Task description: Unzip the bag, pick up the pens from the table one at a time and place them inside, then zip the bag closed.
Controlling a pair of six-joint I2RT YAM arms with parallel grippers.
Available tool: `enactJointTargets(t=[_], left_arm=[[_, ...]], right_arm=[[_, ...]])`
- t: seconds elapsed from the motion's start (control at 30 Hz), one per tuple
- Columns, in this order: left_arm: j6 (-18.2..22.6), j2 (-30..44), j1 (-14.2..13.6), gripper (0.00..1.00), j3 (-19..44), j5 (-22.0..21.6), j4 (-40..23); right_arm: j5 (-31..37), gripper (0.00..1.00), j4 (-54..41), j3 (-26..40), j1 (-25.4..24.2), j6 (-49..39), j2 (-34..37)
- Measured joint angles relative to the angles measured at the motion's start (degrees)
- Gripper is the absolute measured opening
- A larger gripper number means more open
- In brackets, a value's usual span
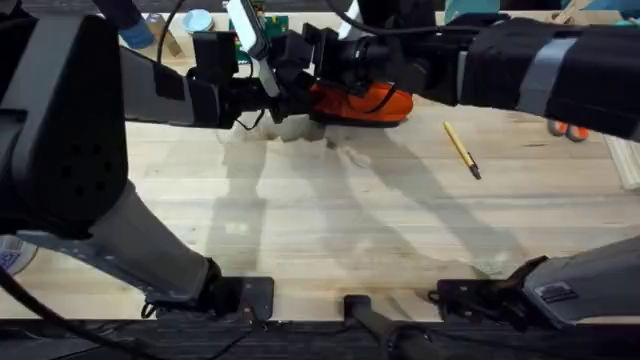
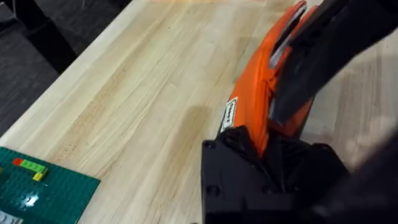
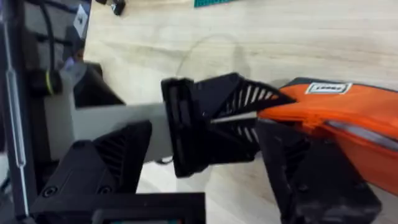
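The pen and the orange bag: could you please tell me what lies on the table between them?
Nothing: in the overhead view the stretch of table between the bag and the pen is bare wood.

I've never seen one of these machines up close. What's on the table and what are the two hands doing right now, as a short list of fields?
bag: orange pencil pouch at the far middle of the wooden table, lying on its side
left hand: shut on one end of the pouch
right hand: wide open by the pouch; holding nothing
pen: yellow pen lying on the table, to the right of the pouch, untouched
other: green Lego baseplate on the table
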Motion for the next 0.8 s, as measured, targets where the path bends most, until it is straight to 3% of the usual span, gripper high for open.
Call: enactJointTargets(t=[0.47,0.8], left_arm=[[0.0,0.0,-0.04,0.042,0.02,-0.06,0.0],[0.0,0.0,-0.04,0.042,0.02,-0.05,0.0]], right_arm=[[-0.71,0.996,-0.02,0.04,-1.31,1.45,0.0],[-0.79,0.996,-1.82,0.04,-6.44,1.42,-2.93]])
